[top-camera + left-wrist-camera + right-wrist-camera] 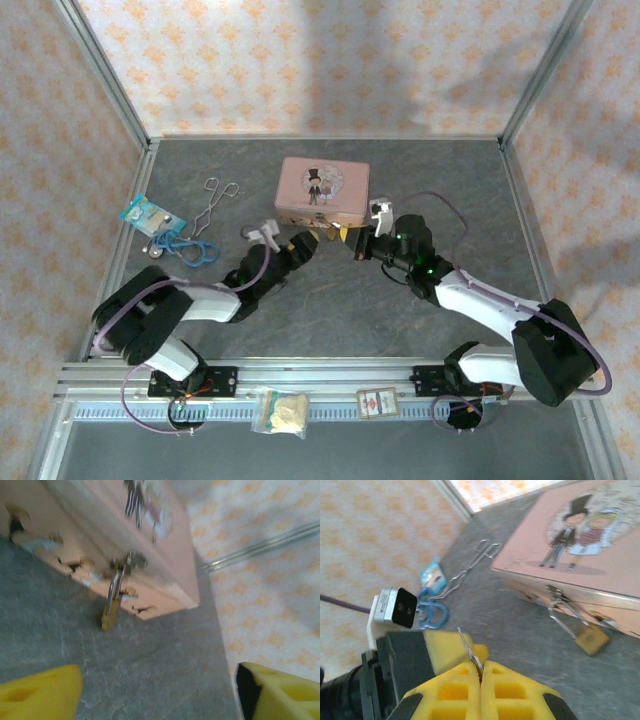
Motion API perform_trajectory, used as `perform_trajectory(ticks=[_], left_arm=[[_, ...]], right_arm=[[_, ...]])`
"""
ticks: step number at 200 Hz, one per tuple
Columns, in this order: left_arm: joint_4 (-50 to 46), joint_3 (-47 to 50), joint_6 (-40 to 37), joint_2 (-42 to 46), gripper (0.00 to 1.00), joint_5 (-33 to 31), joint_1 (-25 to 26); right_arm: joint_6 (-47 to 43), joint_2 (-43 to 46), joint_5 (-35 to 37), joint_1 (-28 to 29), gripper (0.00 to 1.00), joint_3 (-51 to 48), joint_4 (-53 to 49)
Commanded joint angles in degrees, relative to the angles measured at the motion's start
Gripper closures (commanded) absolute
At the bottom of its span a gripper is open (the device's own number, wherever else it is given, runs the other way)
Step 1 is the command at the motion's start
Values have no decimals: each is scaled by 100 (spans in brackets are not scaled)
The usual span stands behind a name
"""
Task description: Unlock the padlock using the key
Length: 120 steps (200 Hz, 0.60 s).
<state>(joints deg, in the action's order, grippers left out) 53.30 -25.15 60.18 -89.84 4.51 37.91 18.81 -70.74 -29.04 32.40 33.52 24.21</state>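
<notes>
We can read no writing anywhere; the pink rectangular metal tin (322, 190) carries only a drawing of a top-hatted groom and a bride. The tiny brass padlock (592, 639) hangs by its silver shackle from the tin's front clasp, its body touching the dark grey mottled tabletop (400, 310). Our right gripper (481, 677) is pinched on the thin silvery key (469, 651), near the padlock but apart from it. Our left gripper (160, 695) is spread wide, facing the padlock. Pale wallpaper with orange motifs (300, 60) lines the walls.
</notes>
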Motion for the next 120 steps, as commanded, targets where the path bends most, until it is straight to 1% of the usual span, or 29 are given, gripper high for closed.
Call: perform_trajectory(ticks=[1,15,28,65,87,101,111,120], left_arm=[[79,-522,303,-639,31,-449,209],[166,-785,461,-1055,35,-567,285],[144,-1011,440,-1307,38,-737,367],[-543,-1524,363,-1689,38,-1437,449],[-676,-1818,246,-1912,39,-1614,448],[-925,-2083,180,-2242,40,-1739,445],[-1093,-2247,161,-2356,42,-1863,446],[-1206,-2362,154,-2458,46,-1950,452]], right_arm=[[-202,131,835,-31,100,107,-447],[-180,153,1065,-33,100,75,-597],[-149,198,1154,-77,100,-4,-667],[-97,280,1166,-161,100,-223,-713],[-59,517,1146,-181,100,-342,-615],[-75,560,1139,-186,100,-354,-610],[-83,601,1137,-198,100,-355,-625],[-101,643,1137,-199,100,-357,-636]])
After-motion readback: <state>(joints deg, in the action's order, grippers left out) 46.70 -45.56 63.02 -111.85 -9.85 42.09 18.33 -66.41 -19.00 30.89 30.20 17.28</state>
